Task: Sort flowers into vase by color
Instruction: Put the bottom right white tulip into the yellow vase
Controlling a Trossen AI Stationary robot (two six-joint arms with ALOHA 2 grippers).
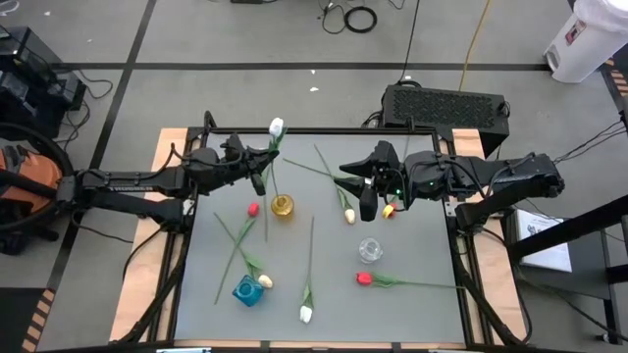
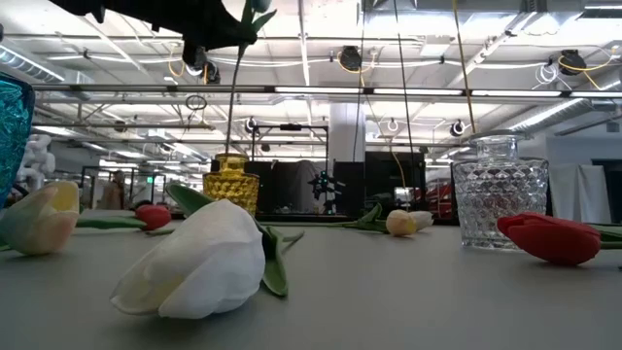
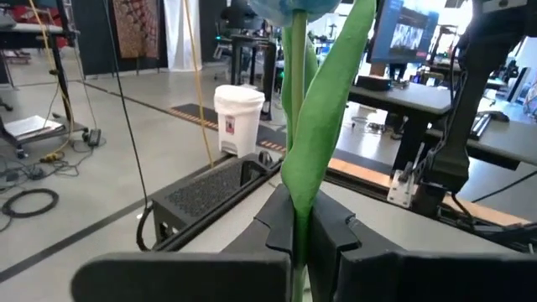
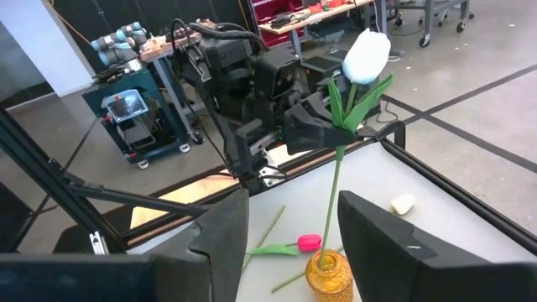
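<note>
A white tulip (image 4: 367,55) stands upright over the yellow vase (image 1: 283,206), its stem's lower end (image 4: 332,243) in the vase's mouth. My left gripper (image 1: 263,169) is shut on its stem, below the head. My right gripper (image 1: 368,201) hovers open to the vase's right, with nothing between its fingers (image 4: 220,226). Other tulips lie flat on the grey mat: a red head (image 1: 253,209), a pale one (image 1: 349,216), a red one (image 1: 364,278), a white one (image 1: 305,314) and a pale yellow one (image 1: 265,281). My left gripper pinches the white tulip's stem and leaf (image 3: 298,222) between its two fingers, on the upper part a little below the head. The fingers point level, from the table's left, and lie across the stem. The tulip stands nearly upright, its lower end in the yellow vase.
A blue vase (image 1: 247,290) stands near the mat's front left and a clear glass vase (image 1: 370,250) right of centre. A small yellow-red head (image 1: 389,210) lies beside my right gripper. The mat's raised black frame (image 1: 324,129) runs round the work area.
</note>
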